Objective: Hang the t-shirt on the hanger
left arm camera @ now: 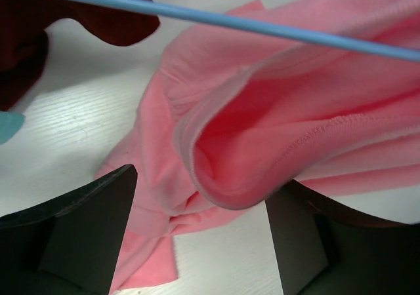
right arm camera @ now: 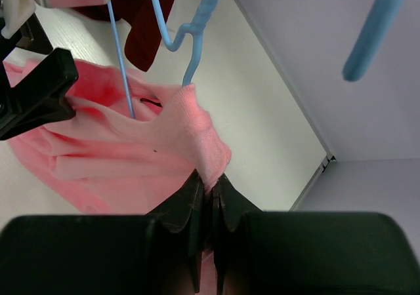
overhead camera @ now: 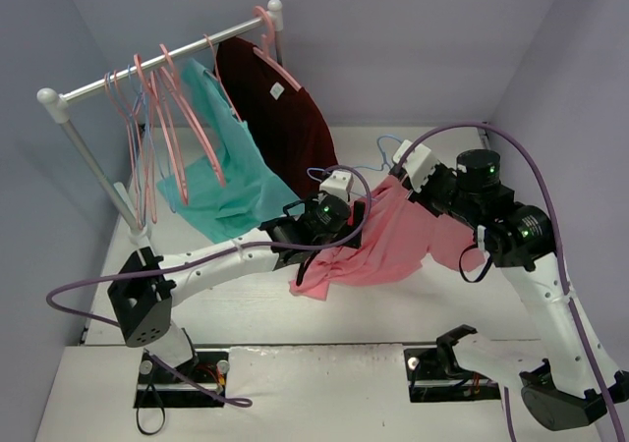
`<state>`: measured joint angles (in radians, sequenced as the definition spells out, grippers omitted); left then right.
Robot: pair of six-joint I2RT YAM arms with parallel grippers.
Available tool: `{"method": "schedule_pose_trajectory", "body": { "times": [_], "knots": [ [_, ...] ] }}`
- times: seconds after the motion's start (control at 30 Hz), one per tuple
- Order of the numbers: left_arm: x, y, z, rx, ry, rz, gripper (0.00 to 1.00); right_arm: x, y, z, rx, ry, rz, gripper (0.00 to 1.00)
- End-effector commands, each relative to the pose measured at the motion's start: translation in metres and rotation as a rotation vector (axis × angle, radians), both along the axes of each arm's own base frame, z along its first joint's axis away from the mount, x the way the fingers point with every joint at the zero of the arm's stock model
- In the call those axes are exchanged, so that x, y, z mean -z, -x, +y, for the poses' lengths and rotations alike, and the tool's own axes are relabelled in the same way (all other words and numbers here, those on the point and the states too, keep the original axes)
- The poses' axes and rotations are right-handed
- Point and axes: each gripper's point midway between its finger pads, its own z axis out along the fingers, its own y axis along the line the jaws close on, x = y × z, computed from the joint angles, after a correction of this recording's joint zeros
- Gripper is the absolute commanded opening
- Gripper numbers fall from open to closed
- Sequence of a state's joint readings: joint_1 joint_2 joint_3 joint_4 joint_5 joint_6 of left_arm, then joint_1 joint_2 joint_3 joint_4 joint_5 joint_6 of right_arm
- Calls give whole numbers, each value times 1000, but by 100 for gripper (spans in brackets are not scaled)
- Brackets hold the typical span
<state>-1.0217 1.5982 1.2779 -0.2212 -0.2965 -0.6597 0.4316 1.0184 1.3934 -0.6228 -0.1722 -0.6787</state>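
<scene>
The salmon-pink t-shirt (overhead camera: 388, 241) hangs bunched between my two arms, its lower part resting on the white table. My right gripper (right arm camera: 211, 183) is shut on a ribbed edge of the t-shirt (right arm camera: 197, 121) and holds it up. The thin light-blue hanger (right arm camera: 190, 39) stands just beyond that pinch, its wire running down into the cloth. My left gripper (left arm camera: 203, 183) is open, and a rolled hem of the t-shirt (left arm camera: 262, 144) sags between its black fingers (left arm camera: 92, 223) without being pinched. The hanger's bar (left arm camera: 230, 19) crosses above that fold.
A garment rack (overhead camera: 157, 69) at the back left carries several pink hangers (overhead camera: 172, 118), a teal shirt (overhead camera: 221, 182) and a dark maroon shirt (overhead camera: 280, 108) that hangs close behind the left gripper. Walls close in at the back and right.
</scene>
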Motion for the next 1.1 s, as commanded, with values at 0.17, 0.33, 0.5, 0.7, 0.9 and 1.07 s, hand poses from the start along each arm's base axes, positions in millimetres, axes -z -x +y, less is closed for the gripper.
{"method": "schedule_pose_trajectory", "body": {
  "times": [0.17,0.33,0.5,0.7,0.9,1.07],
  "knots": [
    [-90,-7,5,-39,206,-146,71,-27,-3,1,4,-66,-108,0],
    [-111,11,13,20,290,-169,71,-25,-3,1,7,-66,-102,0],
    [-79,-1,10,-6,224,-139,71,-21,-3,2,4,-66,-92,0],
    [-59,-10,-18,21,206,-94,68,-22,-5,5,-6,-73,-86,0],
    [-47,-34,2,-106,114,-124,41,-18,-3,8,-14,-86,-70,0],
    [-53,-51,37,-182,96,-133,1,-15,4,4,-6,-92,-71,0]
  ]
}}
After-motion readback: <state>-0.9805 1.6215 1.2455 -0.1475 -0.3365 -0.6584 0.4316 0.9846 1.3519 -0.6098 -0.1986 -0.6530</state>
